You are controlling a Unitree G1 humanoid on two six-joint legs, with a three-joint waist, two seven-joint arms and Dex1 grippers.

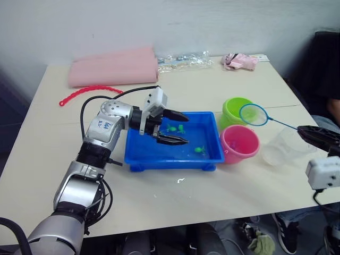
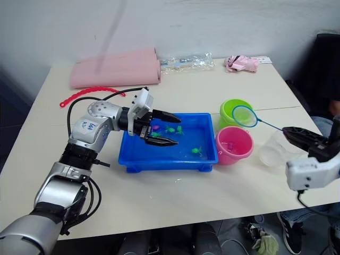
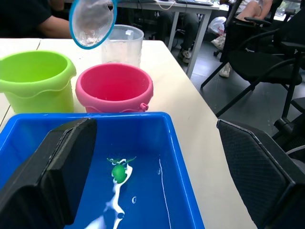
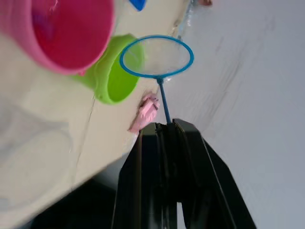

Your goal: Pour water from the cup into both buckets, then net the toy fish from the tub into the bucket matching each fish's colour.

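1. Now your right gripper [image 2: 289,130] is pinching the net [image 1: 253,115] by its handle — ring hovering above the pink bucket [image 1: 239,144] and green bucket [image 1: 235,110].
2. Your left gripper [image 1: 181,128] is gaping wide over the blue tub [image 1: 171,159] — holding nothing.

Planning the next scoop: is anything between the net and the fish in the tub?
The net hangs above the green bucket. Both buckets stand between it and the tub, where the left gripper hovers open beside the fish.

An office or lab is suggested by black chairs [image 3: 267,52], grey desks [image 3: 162,5], and a plain beige worktable [image 1: 212,95].
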